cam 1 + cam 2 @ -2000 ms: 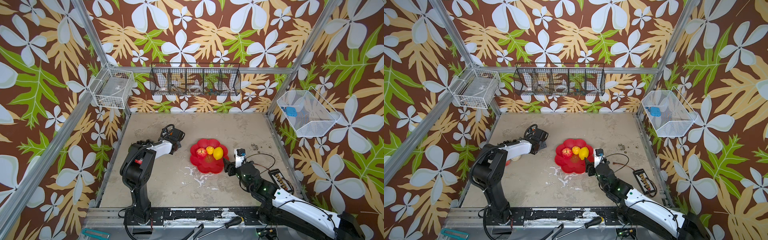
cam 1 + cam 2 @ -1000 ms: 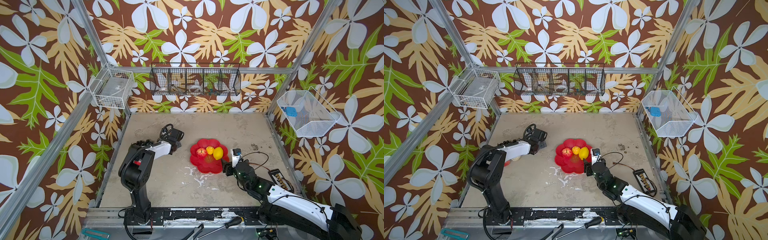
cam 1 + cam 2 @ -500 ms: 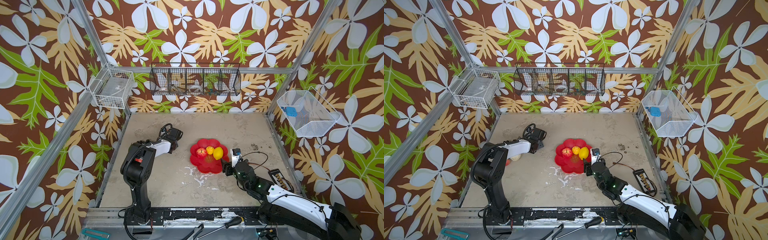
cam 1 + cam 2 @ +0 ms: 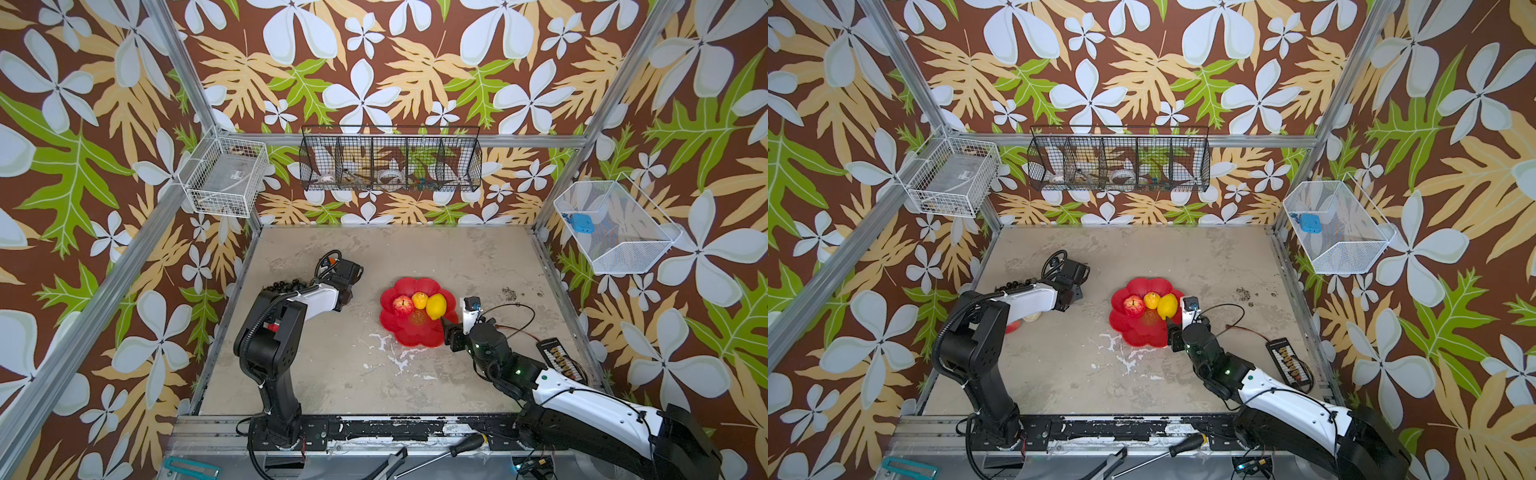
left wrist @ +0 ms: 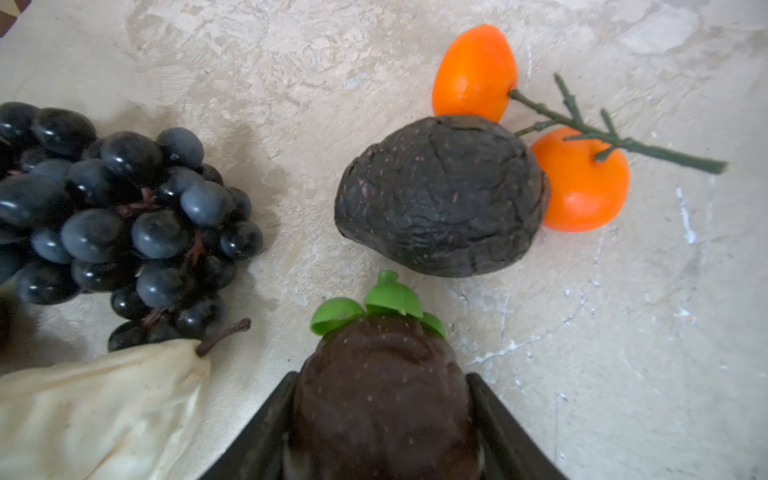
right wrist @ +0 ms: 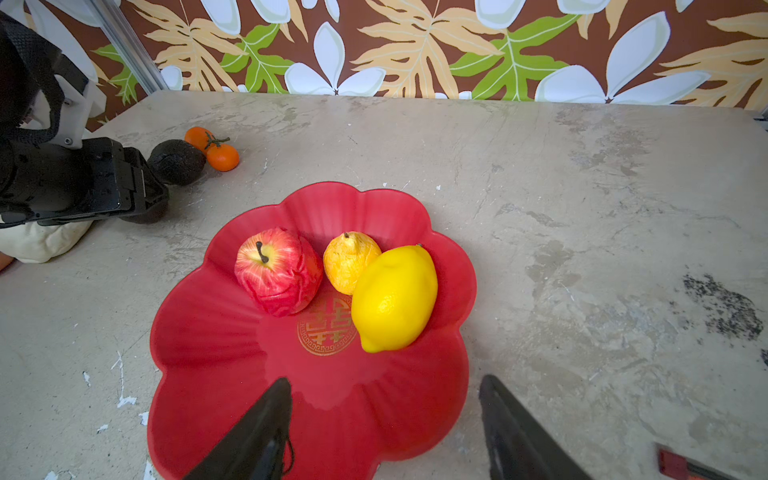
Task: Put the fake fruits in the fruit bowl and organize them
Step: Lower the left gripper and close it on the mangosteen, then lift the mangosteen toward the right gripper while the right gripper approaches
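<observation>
— Where is the right end effector (image 4: 449, 326) in both top views?
— It hangs open and empty over the near rim of the fruit bowl (image 4: 415, 336). The apple (image 4: 403, 306), a small yellow fruit (image 4: 419, 300) and the lemon (image 4: 436, 306) lie in the bowl just ahead of it.

— And the left wrist view?
— The left end effector (image 5: 380, 376) has its jaws against both sides of the mangosteen (image 5: 382, 399). On the table (image 5: 623, 374) just ahead lies the avocado (image 5: 440, 199), touching the two stemmed oranges (image 5: 582, 183) beyond it. The grape bunch (image 5: 124, 216) and cream pear (image 5: 95, 407) lie off to one side.

— The right wrist view?
— The right end effector's fingers (image 6: 257, 424) stand apart with nothing between them, one over the bowl and one over the table beside its rim. The three fruits lie ahead, around the gold centre (image 6: 326, 328).
</observation>
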Controlling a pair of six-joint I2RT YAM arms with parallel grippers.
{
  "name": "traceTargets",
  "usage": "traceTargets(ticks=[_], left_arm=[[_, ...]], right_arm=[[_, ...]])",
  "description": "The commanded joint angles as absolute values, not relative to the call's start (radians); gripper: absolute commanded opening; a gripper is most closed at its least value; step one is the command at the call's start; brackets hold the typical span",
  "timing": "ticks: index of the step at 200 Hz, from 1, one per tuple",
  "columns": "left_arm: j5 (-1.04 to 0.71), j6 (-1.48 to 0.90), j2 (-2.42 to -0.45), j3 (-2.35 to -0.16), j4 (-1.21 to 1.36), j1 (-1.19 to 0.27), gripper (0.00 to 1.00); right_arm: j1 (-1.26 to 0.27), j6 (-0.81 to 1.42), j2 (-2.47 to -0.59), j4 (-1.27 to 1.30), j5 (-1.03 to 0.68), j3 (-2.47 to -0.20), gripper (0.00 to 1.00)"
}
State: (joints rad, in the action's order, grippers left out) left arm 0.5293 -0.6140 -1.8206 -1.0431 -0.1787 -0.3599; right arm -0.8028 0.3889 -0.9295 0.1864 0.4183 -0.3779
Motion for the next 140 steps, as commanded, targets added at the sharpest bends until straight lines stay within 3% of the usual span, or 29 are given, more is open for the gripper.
traceTargets(ticks=[1,55,88,140], left_arm=[[0.491,-0.61,-1.795,-1.021,-0.14,-0.359,0.56],[0.466,-0.618,-1.621,-0.899,-0.061,-0.405,0.53],[0.444,-0.573,-1.406,-0.783,0.034,-0.522,0.53],[0.104,-0.373,-1.152,-0.573,0.386,-0.676,0.51]], right_arm=[[-0.802,0.392,-0.93,0.201,0.431,-0.385,0.71],[-0.801,0.407,-0.924,0.149,0.439,-0.414,0.71],[-0.777,0.458,-0.931,-0.074,0.379,-0.569,0.71],[-0.748,0.434,-0.914,-0.176,0.143,-0.726,0.69]])
